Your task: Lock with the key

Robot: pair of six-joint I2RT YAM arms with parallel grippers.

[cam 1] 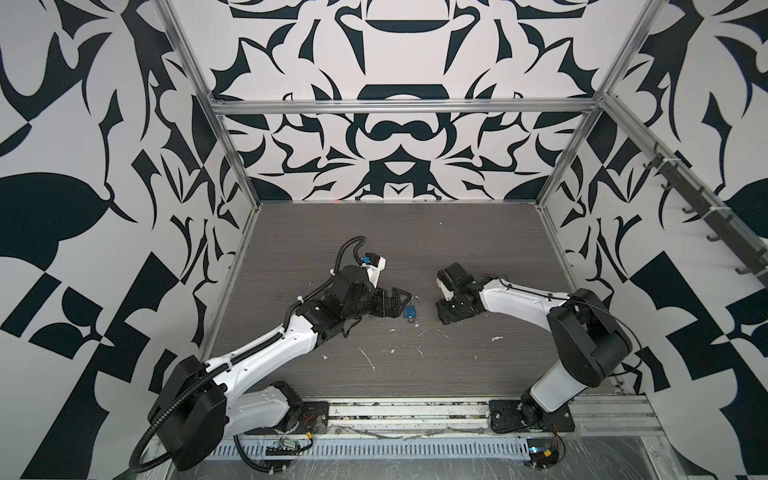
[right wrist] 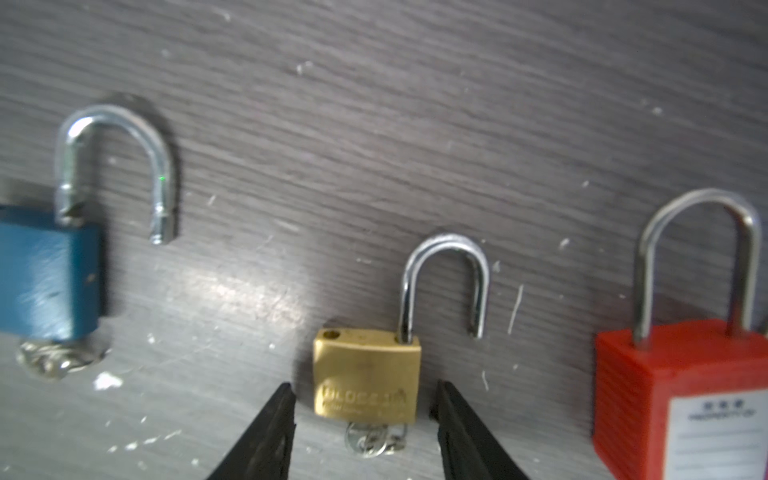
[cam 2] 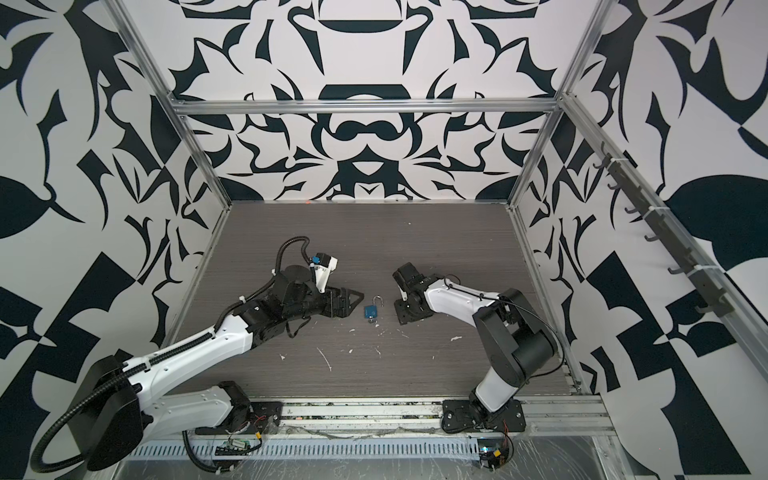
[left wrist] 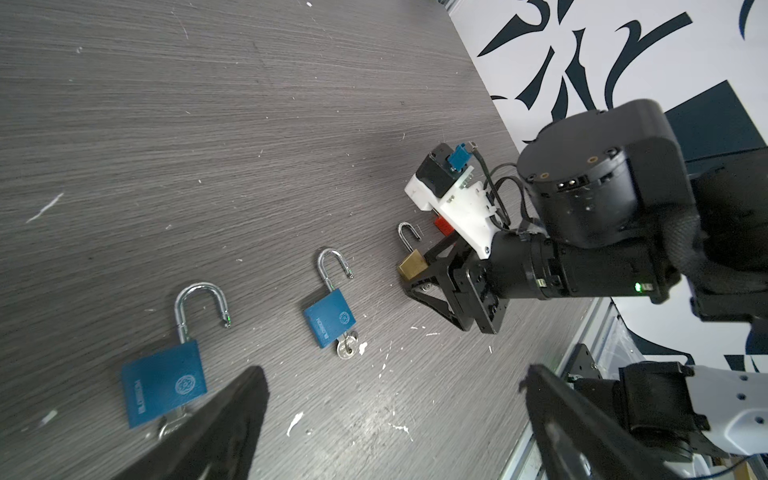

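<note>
- Right wrist view: right gripper (right wrist: 365, 385) fingers (right wrist: 266, 432) apart, flanking the brass padlock (right wrist: 368, 374) without touching it.
- Left gripper (left wrist: 393, 370) fingers (left wrist: 232, 419) spread wide; in a top view, blue padlock (cam 1: 410, 311) at its 3 o'clock.

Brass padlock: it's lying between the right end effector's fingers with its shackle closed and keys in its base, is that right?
Not quite. The shackle of the brass padlock is open, its free end out of the body, as the right wrist view shows. The rest holds: it lies between the fingers of the right end effector, with keys in its base.
</note>
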